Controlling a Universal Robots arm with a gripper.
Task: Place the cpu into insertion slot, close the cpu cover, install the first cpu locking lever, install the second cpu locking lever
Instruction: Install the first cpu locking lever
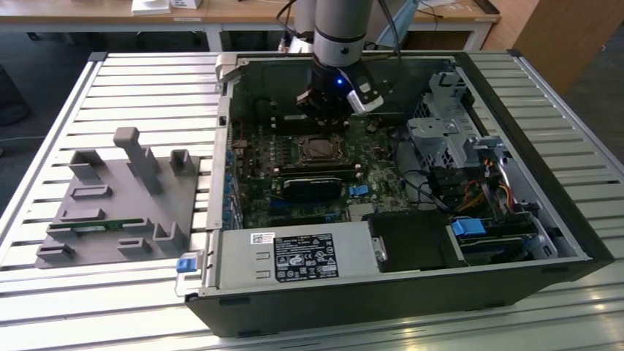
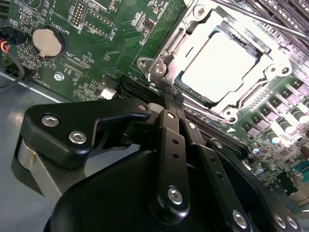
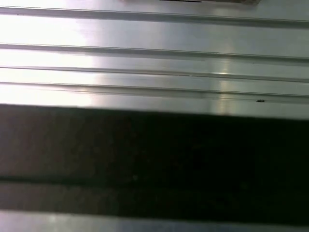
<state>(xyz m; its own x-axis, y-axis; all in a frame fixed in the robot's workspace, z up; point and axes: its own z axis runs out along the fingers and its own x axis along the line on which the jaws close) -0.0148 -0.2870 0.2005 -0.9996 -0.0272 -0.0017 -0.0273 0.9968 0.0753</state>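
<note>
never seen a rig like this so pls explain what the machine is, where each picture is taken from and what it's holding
The machine is a robot arm with a gripper at its end. The exterior view, from a camera off the arm, shows a slatted metal table bearing an open computer case and, at that view's left, a grey plastic fixture. The arm reaches into the case over the green circuit board. The second wrist view comes from a camera on the arm: the black fingers are shut together and hold nothing. Past them the cpu sits in the insertion slot, with the cpu cover down around it. The first wrist view shows bright metal slats.
</note>
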